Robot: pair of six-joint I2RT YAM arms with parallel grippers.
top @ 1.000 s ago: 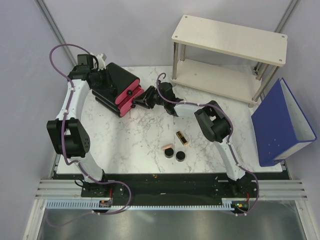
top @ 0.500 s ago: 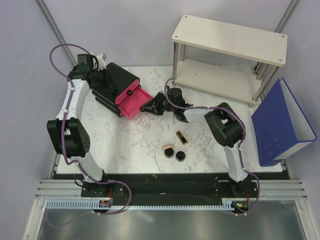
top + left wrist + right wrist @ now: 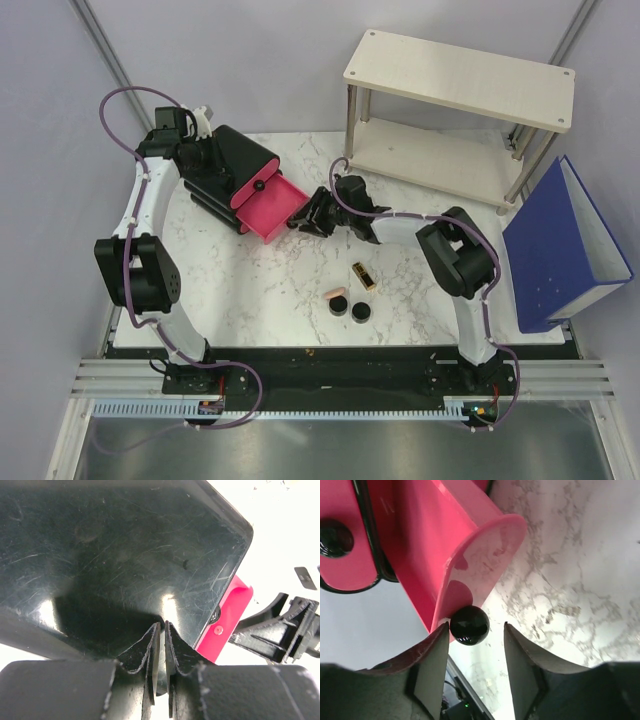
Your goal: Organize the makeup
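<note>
The open pink drawer (image 3: 272, 212) juts over the table (image 3: 250, 285), whose near-left marble lies bare

Gold-and-black lipstick tube (image 3: 364, 276) lies flat on the white marble table (image 3: 260, 290). Near it, clustered: short peach tube, lying flat, and two round black compacts (image 3: 339, 306), (image 3: 360, 312).
</note>
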